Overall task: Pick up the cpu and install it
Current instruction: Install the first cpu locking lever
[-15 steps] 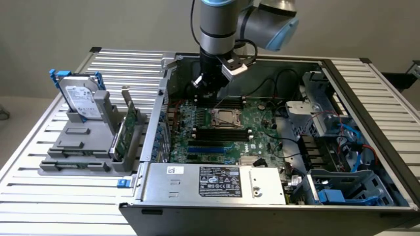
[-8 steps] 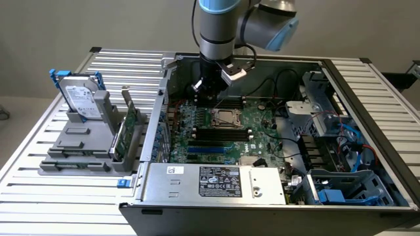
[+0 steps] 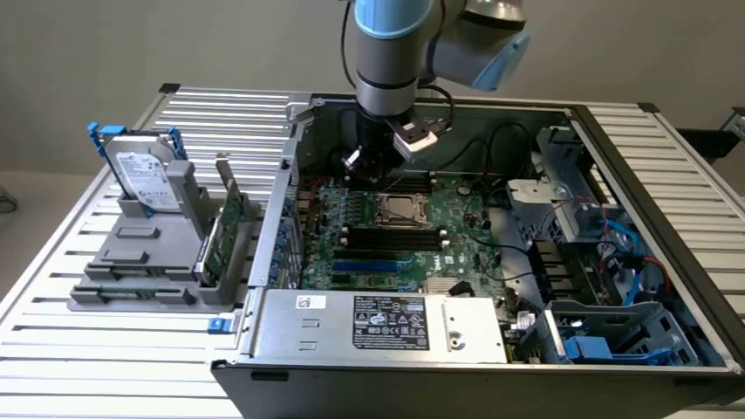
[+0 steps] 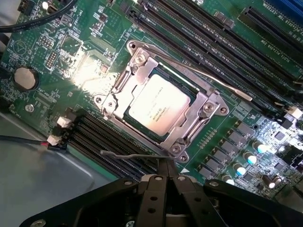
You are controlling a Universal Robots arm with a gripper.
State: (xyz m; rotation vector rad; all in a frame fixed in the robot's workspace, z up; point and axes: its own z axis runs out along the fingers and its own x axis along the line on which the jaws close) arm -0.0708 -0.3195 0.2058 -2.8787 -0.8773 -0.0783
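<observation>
The cpu (image 4: 158, 106), a small square chip with a silvery top, lies flat in the metal-framed socket (image 4: 208, 111) of the green motherboard; in the exterior view the cpu (image 3: 399, 210) sits mid-board inside the open computer case. My gripper (image 4: 168, 165) hangs just above the board beside one edge of the socket, fingers shut together with nothing between them. From outside, the gripper (image 3: 370, 170) hovers over the board just behind the socket. Thin wire levers (image 4: 222, 82) run along two sides of the socket frame.
Black memory slots (image 4: 109, 142) flank the socket. Cables (image 3: 501, 144) and drive cages (image 3: 582, 218) crowd the case on the exterior view's right, and the power supply (image 3: 385, 323) fills its front. Outside the case, a grey holder (image 3: 140, 262) carries a hard drive (image 3: 149, 179) and a green card (image 3: 222, 231).
</observation>
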